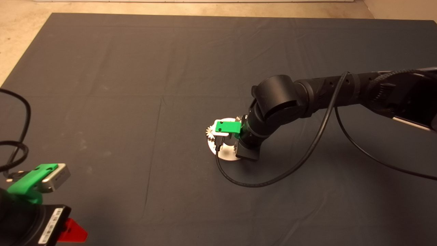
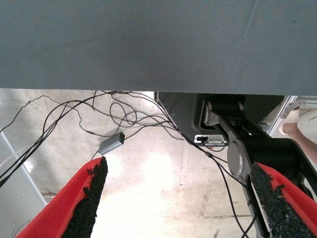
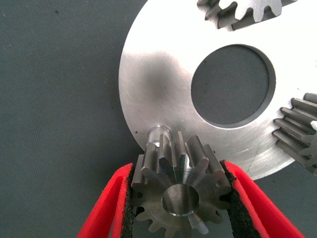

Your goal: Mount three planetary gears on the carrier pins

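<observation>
At the left edge of the desk your left gripper sat parked, its red fingers apart with nothing between them (its wrist camera saw only the dark mat edge, loose cables and the floor beyond). It was well away from the work, so the right arm was plainly the one to finish.

Toward the middle of the mat lay the round plate, flat, with its large centre hole. Two planetary gears already sat on it: one at the far rim, another at the side rim.

Your right gripper hung directly over the plate, clamped on the third gear, the pads pressing its teeth from either side. The gear's bore stood roughly upright. The last bare carrier pin rose just beyond the gear, near the plate's rim, touching or nearly touching its teeth; the bore was not yet over it.

So the coming move, I'd judge, called for a small shift toward that pin until bore and pin shared one axis, then a straight descent. The likely snag was the gear's underside catching on the pin top.
</observation>
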`<state>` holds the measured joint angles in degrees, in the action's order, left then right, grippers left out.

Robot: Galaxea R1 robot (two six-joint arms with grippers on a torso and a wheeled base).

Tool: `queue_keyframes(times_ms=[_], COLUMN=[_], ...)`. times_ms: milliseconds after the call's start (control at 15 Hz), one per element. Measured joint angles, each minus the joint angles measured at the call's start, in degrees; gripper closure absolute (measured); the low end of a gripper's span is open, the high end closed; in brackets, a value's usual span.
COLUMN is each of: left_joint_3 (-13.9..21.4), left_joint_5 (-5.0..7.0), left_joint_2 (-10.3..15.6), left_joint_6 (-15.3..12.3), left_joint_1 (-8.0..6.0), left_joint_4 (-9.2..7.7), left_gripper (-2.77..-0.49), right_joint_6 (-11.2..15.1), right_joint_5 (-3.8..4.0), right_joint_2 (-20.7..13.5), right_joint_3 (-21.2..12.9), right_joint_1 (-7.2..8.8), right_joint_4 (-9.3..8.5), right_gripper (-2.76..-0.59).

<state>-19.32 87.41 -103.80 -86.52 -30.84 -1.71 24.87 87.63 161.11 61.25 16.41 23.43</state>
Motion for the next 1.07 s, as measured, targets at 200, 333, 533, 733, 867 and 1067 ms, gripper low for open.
queue_keyframes(times_ms=[200,333,533,733,867,1067], left_joint_3=[0.0,0.0,0.0,0.0,0.0,0.0], left_joint_5=[0.02,0.02,0.02,0.0,0.02,0.02], left_joint_2=[0.0,0.0,0.0,0.0,0.0,0.02], left_joint_6=[0.0,-0.02,-0.02,-0.02,-0.02,-0.02], left_joint_1=[0.0,0.0,0.0,0.0,0.0,0.0], left_joint_4=[0.0,0.0,0.0,0.0,0.0,0.0], left_gripper=[-2.04,-2.04,-2.04,-2.04,-2.04,-2.04], right_joint_6=[0.01,-0.01,0.02,0.02,0.02,0.02], right_joint_5=[0.05,0.07,0.05,0.07,0.1,0.1], right_joint_2=[0.02,0.05,0.22,0.55,0.83,1.27], right_joint_3=[0.0,0.0,-0.01,-0.02,0.0,0.0], right_joint_1=[0.09,0.09,0.09,0.07,0.05,-0.08], right_joint_4=[-0.37,-0.41,-0.52,-0.54,-0.54,-0.54], right_gripper=[-1.06,-1.07,-1.07,-1.07,-1.07,-1.07])
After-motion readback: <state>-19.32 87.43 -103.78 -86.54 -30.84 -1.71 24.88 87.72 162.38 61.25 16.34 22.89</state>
